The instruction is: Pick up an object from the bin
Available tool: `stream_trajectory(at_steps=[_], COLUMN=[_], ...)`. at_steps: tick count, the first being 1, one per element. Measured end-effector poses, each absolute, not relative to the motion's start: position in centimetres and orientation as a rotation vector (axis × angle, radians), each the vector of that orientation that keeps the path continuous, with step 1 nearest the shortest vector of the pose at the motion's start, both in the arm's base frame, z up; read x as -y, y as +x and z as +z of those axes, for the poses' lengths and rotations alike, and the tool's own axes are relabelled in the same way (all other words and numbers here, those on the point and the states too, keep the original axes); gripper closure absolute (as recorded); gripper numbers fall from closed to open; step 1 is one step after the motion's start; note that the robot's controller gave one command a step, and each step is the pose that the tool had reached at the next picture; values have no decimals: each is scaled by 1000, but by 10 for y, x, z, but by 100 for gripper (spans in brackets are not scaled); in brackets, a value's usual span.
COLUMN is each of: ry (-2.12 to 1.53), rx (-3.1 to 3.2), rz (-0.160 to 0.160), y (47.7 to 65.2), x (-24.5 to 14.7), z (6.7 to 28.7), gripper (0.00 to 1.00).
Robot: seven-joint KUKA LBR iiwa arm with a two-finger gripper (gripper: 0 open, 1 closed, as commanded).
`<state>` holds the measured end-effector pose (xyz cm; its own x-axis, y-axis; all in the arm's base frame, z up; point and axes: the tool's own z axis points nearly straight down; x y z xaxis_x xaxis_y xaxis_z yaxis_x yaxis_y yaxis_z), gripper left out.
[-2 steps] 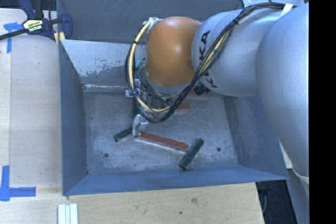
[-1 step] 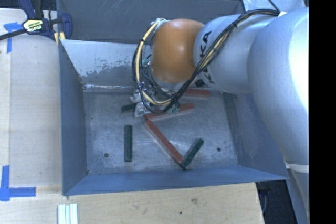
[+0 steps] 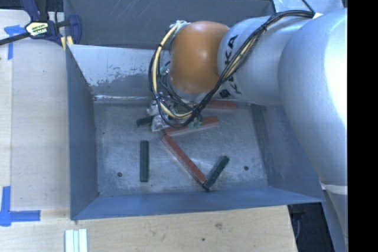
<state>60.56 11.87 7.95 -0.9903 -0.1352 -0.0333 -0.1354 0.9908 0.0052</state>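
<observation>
Dark small piece (image 3: 143, 122) — just beside end effector (image 3: 158, 120) | bin (image 3: 80, 144) floor, middle

Metal bin (image 3: 80, 144) matt & scuffed; orange cover (image 3: 195, 59) smooth, semi-gloss.

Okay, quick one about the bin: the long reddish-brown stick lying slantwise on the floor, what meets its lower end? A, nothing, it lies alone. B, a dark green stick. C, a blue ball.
B: the dark green stick lies slantwise against the lower end of the long reddish-brown stick, close to the front wall of the bin.
</observation>
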Motion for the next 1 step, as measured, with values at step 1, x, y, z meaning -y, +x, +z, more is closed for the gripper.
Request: stream_trajectory(at_steps=[1], ry=[-311], rx=[-3120], rz=[1], y=[594], x=[-122], z=[230], gripper=[100])
